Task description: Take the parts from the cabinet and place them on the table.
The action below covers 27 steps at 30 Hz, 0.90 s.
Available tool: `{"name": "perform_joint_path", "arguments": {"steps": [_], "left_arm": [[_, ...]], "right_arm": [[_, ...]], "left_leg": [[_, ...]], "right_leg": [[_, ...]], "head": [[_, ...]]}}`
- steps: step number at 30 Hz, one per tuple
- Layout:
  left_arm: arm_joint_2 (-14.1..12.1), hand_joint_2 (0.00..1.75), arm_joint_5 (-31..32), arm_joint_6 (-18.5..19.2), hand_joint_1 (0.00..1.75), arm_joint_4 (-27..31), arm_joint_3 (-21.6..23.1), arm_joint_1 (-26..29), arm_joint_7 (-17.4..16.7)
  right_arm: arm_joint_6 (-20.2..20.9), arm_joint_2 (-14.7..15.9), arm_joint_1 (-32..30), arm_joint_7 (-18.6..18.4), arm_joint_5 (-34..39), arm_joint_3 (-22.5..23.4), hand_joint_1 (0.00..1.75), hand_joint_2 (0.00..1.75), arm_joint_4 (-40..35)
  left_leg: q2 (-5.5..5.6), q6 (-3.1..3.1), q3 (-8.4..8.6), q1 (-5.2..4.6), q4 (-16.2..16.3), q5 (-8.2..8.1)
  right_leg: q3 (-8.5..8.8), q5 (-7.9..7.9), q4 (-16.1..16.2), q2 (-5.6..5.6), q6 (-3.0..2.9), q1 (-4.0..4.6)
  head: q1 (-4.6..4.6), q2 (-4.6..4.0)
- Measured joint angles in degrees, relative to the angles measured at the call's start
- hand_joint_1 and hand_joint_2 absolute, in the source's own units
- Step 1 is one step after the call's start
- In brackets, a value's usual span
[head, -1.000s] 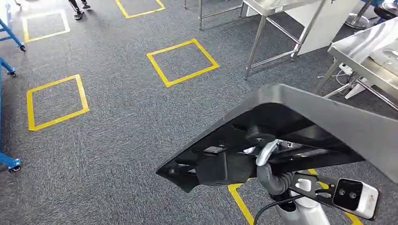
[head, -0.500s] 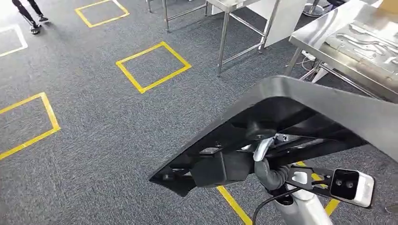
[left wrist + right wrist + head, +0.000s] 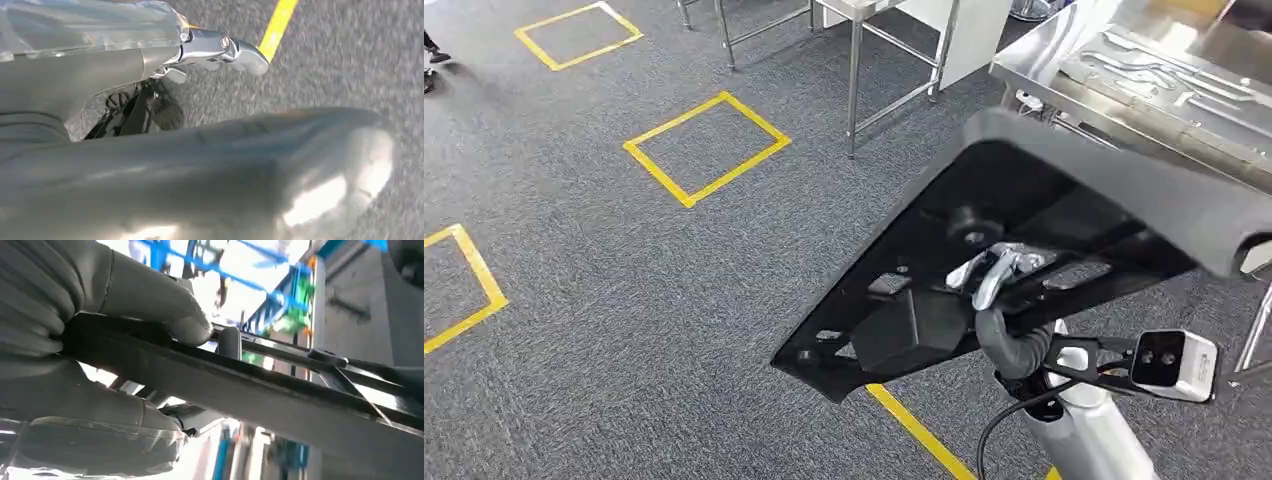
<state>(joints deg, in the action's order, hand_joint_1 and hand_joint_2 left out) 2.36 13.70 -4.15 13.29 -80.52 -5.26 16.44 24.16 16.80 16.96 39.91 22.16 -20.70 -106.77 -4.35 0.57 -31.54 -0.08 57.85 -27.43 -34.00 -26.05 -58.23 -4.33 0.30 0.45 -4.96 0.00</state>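
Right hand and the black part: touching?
Touching. Right wrist view shows the right hand clamped on the black part's edge, thumb on one face, fingers on the other.

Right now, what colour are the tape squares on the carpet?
Yellow: the tape squares outline the grey carpet, clearest in the head view.

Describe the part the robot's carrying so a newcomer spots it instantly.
Start at the steel table at upper right of the head view. Just below it, the large dark panel fills the foreground, gripped by the right hand. It's the one big black piece held above the carpet.

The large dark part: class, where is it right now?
In the head view, the large dark part is at right, held by the right hand above the grey carpet, near the steel table.
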Motion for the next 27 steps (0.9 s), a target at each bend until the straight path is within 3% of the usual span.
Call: {"name": "perform_joint_path", "arguments": {"steps": [2,3,4,5,6,7,8,9,10,11,13,14,15,18,19,20,21,23,24,25,26,27], "left_arm": [[0.0,0.0,0.0,0.0,0.0,0.0,0.0,-0.2,-0.1],[0.0,0.0,0.0,0.0,0.0,0.0,0.1,-0.3,-0.1],[0.0,0.0,0.0,0.0,0.0,0.0,0.1,-0.5,-0.1],[0.0,0.0,-0.1,0.0,0.0,0.0,0.1,-0.5,-0.1],[0.0,0.0,0.0,0.0,0.0,0.0,0.1,-0.4,-0.2],[0.0,0.0,0.2,0.0,0.0,0.0,0.1,-0.3,-0.3],[-0.1,0.0,0.1,0.0,0.0,0.0,0.1,-0.2,-0.5],[-0.1,0.0,0.1,0.0,0.0,0.0,0.1,-0.1,-0.6],[-0.1,0.0,0.1,0.1,0.0,0.0,0.1,-0.1,-0.7],[-0.2,0.0,0.1,0.2,0.0,0.0,0.1,-0.2,-0.9],[-0.3,0.0,0.0,0.2,0.0,0.0,0.1,-0.3,-0.9],[-0.4,0.0,0.0,0.2,0.0,0.0,0.1,-0.3,-0.9],[-0.4,0.0,0.0,0.2,0.0,0.0,0.1,-0.5,-0.9],[-0.4,0.0,0.6,0.5,0.0,0.0,0.1,-0.6,-0.8],[-0.4,0.0,0.6,0.6,0.0,0.0,0.1,-0.7,-0.8],[-0.4,0.0,0.6,0.7,0.0,0.0,0.1,-0.7,-0.8],[-0.4,0.0,0.6,0.7,0.0,0.0,0.1,-0.7,-0.8],[-0.4,0.0,0.6,0.7,0.0,0.0,0.1,-0.4,-0.9],[-0.4,0.0,0.6,0.7,0.0,0.0,0.1,-0.3,-0.9],[-0.4,0.0,0.6,0.6,0.0,0.0,0.1,-0.3,-0.9],[-0.3,0.0,0.6,0.6,0.0,0.0,0.1,-0.3,-0.9],[-0.3,0.0,0.6,0.6,0.0,0.0,0.1,-0.3,-0.9]], "right_arm": [[-0.9,0.8,1.1,0.0,0.7,-0.6,1.75,1.75,0.3],[-1.2,1.2,1.4,0.0,0.8,-1.0,1.75,1.75,0.5],[-1.4,1.3,1.5,0.0,0.8,-1.1,1.75,1.75,0.5],[-1.5,1.3,1.8,0.0,0.8,-1.4,1.75,1.75,0.6],[-1.5,1.6,2.3,0.0,0.9,-1.5,1.75,1.75,0.7],[-2.1,1.6,2.5,0.0,1.4,-1.9,1.75,1.75,0.9],[-3.2,1.9,2.7,0.0,2.5,-2.6,1.75,1.75,0.9],[-4.2,2.3,2.9,0.0,3.3,-3.3,1.75,1.75,0.9],[-5.1,2.7,3.4,-0.1,4.2,-4.0,1.75,1.75,0.9],[-6.3,3.1,4.6,-0.2,5.1,-5.2,1.75,1.75,0.9],[-7.7,3.5,6.3,-0.7,6.1,-6.7,1.75,1.75,0.9],[-8.0,3.5,6.7,-0.8,6.3,-7.3,1.75,1.75,0.9],[-8.2,3.6,7.2,-1.0,6.5,-7.8,1.75,1.75,0.9],[-8.9,3.8,8.0,-0.6,6.3,-9.2,1.75,1.75,0.8],[-8.9,3.8,8.0,-0.5,5.9,-9.6,1.75,1.75,0.7],[-8.9,3.8,7.9,-0.3,5.5,-9.9,1.75,1.75,0.6],[-8.9,4.0,8.2,-0.2,5.4,-10.2,1.75,1.75,0.6],[-9.0,3.9,8.3,0.0,5.1,-10.7,1.75,1.75,0.6],[-8.9,3.9,8.3,0.0,4.7,-11.1,1.75,1.75,0.6],[-8.7,3.9,8.2,0.0,4.3,-11.4,1.75,1.75,0.6],[-8.6,3.5,8.2,0.0,3.9,-11.6,1.75,1.75,0.6],[-8.5,3.1,8.2,0.0,3.6,-11.8,1.75,1.75,0.6]], "left_leg": [[-1.17,-0.51,0.26,0.06,-0.1,-0.16],[-1.75,-0.9,0.58,-0.1,-0.2,-0.32],[-1.25,-1.32,0.59,-0.01,-0.2,-0.76],[0.69,-1.56,0.4,0.3,1.2,-1.81],[2.46,-1.68,-1.22,0.37,4.9,-4.03],[3.41,-1.91,-4.08,0.56,10.9,-6.87],[3.77,-2.05,-6.49,0.6,15.8,-8.56],[3.83,-2.14,-7.95,0.6,18.4,-9.04],[3.83,-2.15,-8.5,0.65,18.9,-8.35],[3.84,-2.12,-7.42,0.72,15.7,-5.6],[4.42,-2.02,-3.03,0.97,5.6,-0.07],[6.21,-1.89,-1.43,1.21,1.6,0.88],[7.94,-1.74,-0.99,1.16,0.7,0.12],[6.72,-0.49,-1.13,0.69,0.9,0.44],[6.26,0.08,-1.04,1.02,0.3,0.82],[5.55,0.45,-0.87,1.12,0.1,1.05],[5.23,0.64,-0.88,1.08,0.0,1.07],[4.19,0.84,-0.97,0.81,0.0,0.99],[3.57,0.96,-1.01,0.68,0.0,0.92],[2.97,1.01,-1.01,0.58,0.1,0.87],[2.41,1.04,-0.94,0.48,0.1,0.81],[1.9,1.04,-0.81,0.37,0.1,0.71]], "right_leg": [[-0.21,-0.08,-0.1,1.37,-0.22,0.12],[-0.05,0.18,0.3,2.06,-0.62,-0.15],[0.39,0.46,0.8,2.55,-0.94,-0.6],[0.53,0.49,0.9,2.85,-1.03,-0.62],[0.48,0.51,0.9,3.45,-1.27,-0.73],[0.47,0.54,0.9,4.09,-1.46,-0.72],[0.44,0.53,0.8,4.75,-1.51,-0.69],[0.44,0.52,0.8,5.34,-1.51,-0.68],[0.45,0.52,0.7,5.92,-1.51,-0.7],[0.47,0.48,0.6,6.89,-1.45,-0.77],[0.64,0.23,0.2,8.27,-1.07,-0.91],[0.55,0.02,-0.1,8.72,-0.74,-0.99],[0.05,-0.06,-0.6,9.2,-0.32,-0.66],[-0.4,0.52,0.0,10.49,0.84,-1.24],[-0.49,0.5,-0.1,10.82,1.2,-1.14],[-0.72,-0.28,-0.9,8.85,1.3,-1.15],[-1.92,-2.03,-3.3,6.76,1.46,-0.94],[-6.23,-6.49,-12.5,5.12,1.77,-1.07],[-8.14,-7.76,-16.3,4.87,1.83,-1.13],[-9.03,-7.68,-18.0,4.73,1.83,-1.16],[-8.38,-6.24,-16.7,4.62,1.71,-1.15],[-6.51,-4.05,-13.1,4.46,1.47,-1.1]], "head": [[0.0,0.0],[0.0,0.0],[0.0,0.0],[0.0,0.0],[0.0,0.0],[0.0,0.0],[0.0,0.0],[0.0,0.0],[0.0,0.0],[0.0,0.0],[0.0,0.0],[0.0,0.0],[0.02,0.0],[0.02,0.0],[0.0,0.0],[0.02,0.0],[0.0,0.0],[0.0,0.0],[0.02,0.0],[0.0,0.0],[0.02,0.0],[0.0,0.0]]}}
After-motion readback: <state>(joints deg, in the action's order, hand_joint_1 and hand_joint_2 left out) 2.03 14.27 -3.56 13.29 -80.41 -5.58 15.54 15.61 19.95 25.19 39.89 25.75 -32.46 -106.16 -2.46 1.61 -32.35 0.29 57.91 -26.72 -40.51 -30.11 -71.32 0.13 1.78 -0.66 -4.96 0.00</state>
